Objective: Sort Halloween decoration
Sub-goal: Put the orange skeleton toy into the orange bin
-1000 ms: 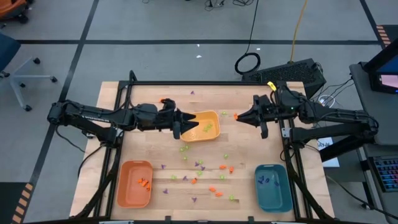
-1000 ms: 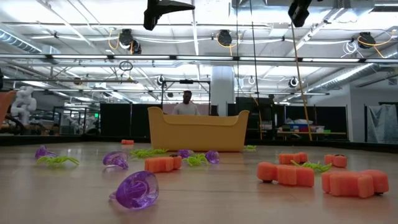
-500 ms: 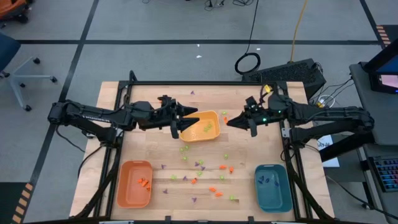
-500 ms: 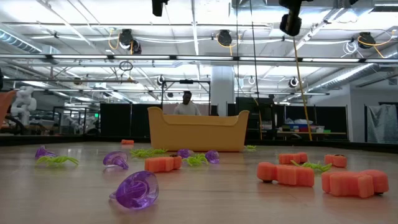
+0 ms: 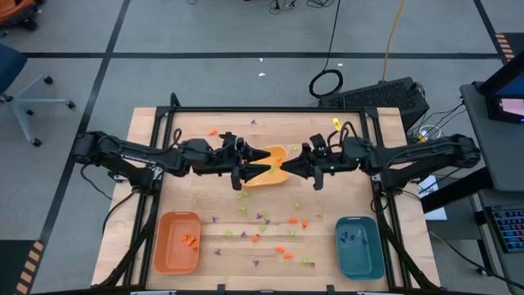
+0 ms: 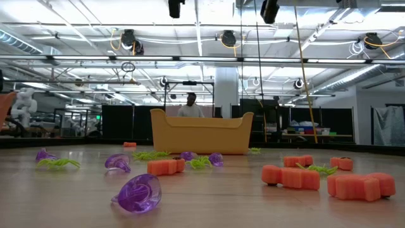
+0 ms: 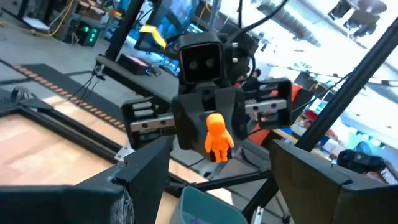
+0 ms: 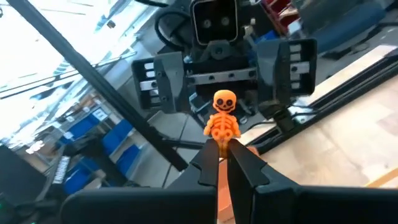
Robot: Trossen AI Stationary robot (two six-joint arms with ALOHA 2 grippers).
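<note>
You see a wooden table (image 5: 327, 205) carrying three trays. The yellow tray (image 5: 274, 176) sits near the middle toward the far edge; the orange tray (image 5: 178, 242) lies at the near left corner and the teal tray (image 5: 359, 246) at the near right corner.

The two arms reach in from opposite sides and meet nose to nose above the yellow tray. The left gripper (image 5: 260, 164) has its fingers spread apart and empty; in the left wrist view you see them as two dark prongs framing the other arm's head. The right gripper (image 5: 286, 166) has its fingers pressed together on an orange skeleton figure (image 8: 222, 119), which stands up from the fingertips (image 8: 211, 163) and has its back to the left gripper's open jaws. In the left wrist view the same figure (image 7: 217, 137) hangs at the front of the right gripper.

The remaining Halloween decoration (image 5: 270, 225) lies scattered on the table between the trays: orange, light green and purple pieces. A few orange pieces rest in the orange tray, a few purple ones in the teal tray, and green ones in the yellow tray. In the low view a purple ring (image 6: 138, 192) lies nearest, with orange blocks (image 6: 291, 177) to its right.

No brand, label or writing can be read on any item.
</note>
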